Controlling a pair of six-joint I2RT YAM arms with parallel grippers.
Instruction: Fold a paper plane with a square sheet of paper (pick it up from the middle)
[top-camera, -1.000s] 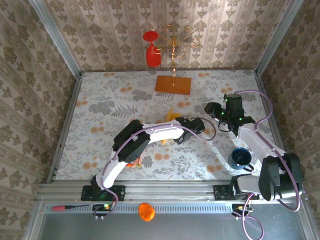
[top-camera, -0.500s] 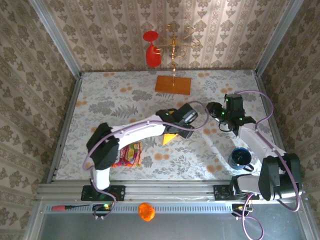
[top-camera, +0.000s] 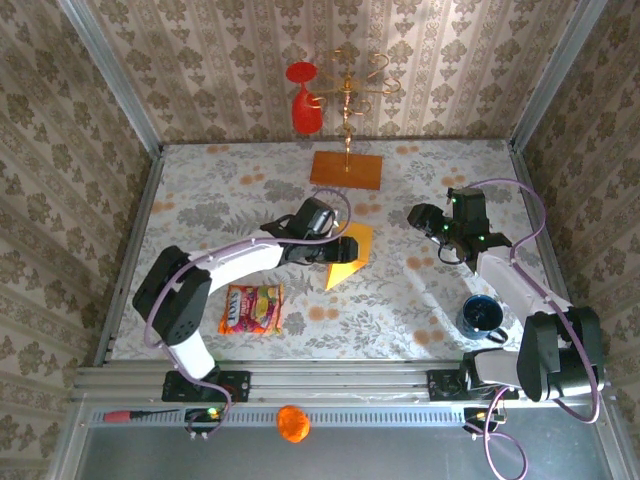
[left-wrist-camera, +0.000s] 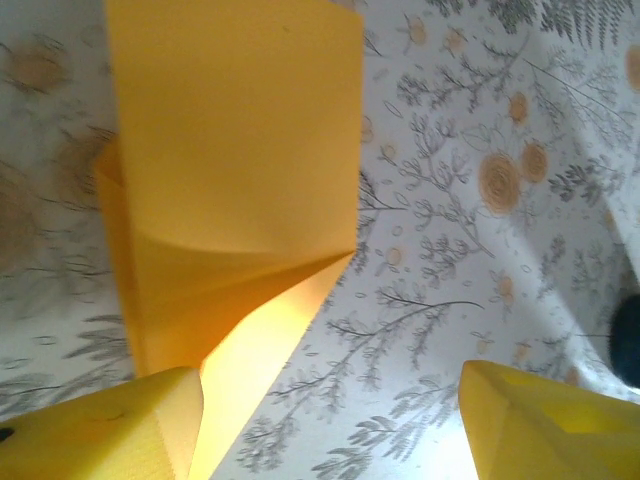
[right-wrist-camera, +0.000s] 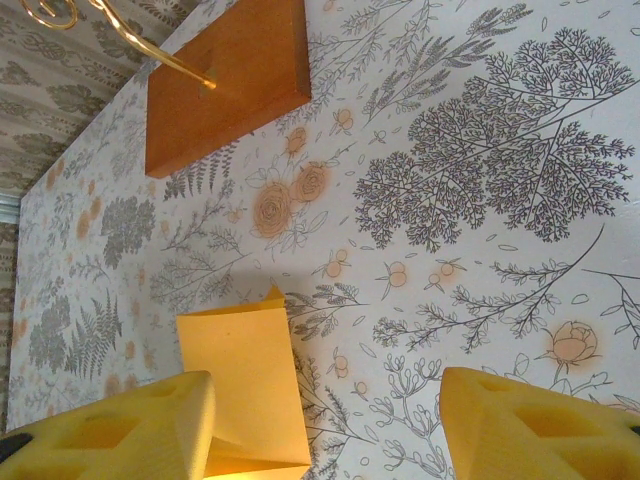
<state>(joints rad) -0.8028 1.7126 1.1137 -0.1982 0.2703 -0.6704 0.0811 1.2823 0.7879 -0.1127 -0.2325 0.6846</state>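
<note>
The folded paper (top-camera: 352, 256) was laid at the middle of the table (top-camera: 200, 200), long axis running far-right to near-left, just beside the left pincer (top-camera: 338, 248), its jaws spread and empty, whereas the right pincer (top-camera: 415, 216), likewise spread, was set well to the right.

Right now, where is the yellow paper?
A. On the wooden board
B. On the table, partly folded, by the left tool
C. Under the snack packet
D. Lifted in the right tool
B: the yellow paper rests partly folded on the table, just in front of the left tool, whose fingers stand apart; the right tool is off to the side with nothing between its fingers.
</note>
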